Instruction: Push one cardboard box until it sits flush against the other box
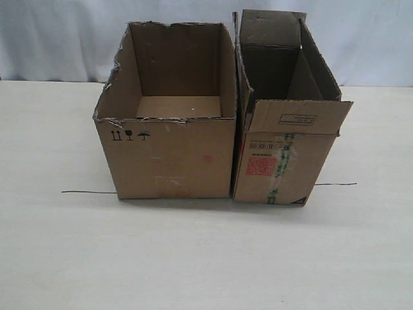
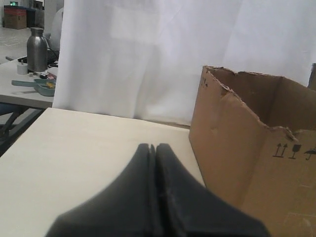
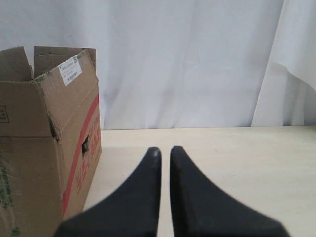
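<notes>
The wide torn-edged cardboard box (image 1: 168,158) stands on the pale table (image 1: 206,258), open at the top. The other box (image 1: 284,161), narrower, with green tape and a red label, is right beside it; only a thin dark seam shows between their walls. Neither gripper appears in the exterior view. In the left wrist view my left gripper (image 2: 152,146) is shut and empty, with the cardboard box (image 2: 247,148) beside it and apart. In the right wrist view my right gripper (image 3: 163,149) is shut to a thin slit, holding nothing, with the other box (image 3: 49,143) off to its side.
A thin black line (image 1: 90,192) runs across the table behind the cartons and shows again past the narrower one (image 1: 335,184). A white curtain (image 1: 361,39) hangs behind. In the left wrist view a second table carries a metal bottle (image 2: 36,49).
</notes>
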